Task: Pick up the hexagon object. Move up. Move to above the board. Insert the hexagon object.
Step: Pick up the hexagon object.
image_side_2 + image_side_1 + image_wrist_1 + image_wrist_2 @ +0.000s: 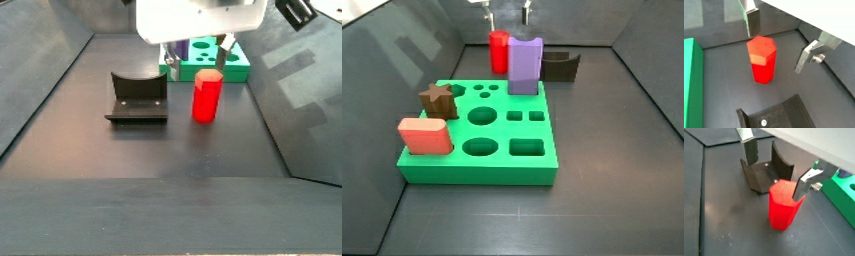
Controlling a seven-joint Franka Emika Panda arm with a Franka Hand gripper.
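Observation:
The hexagon object (761, 62), a tall bright red prism, stands upright on the dark floor; it also shows in the wrist view (783, 205) and in both side views (498, 50) (205, 95). My gripper (780, 39) is open and empty, just above the prism's top, with one finger over its edge and neither touching it. It also shows in the wrist view (777, 167) and from the sides (505, 14) (198, 48). The green board (476, 160) lies beside the prism, and its edge shows in both wrist views (691, 85) (841, 195).
A purple block (525, 65), a brown star (438, 97) and a salmon-pink block (425, 137) stand in the board. The dark fixture (138, 97) stands next to the prism and also shows in a wrist view (765, 173). Grey walls enclose the floor.

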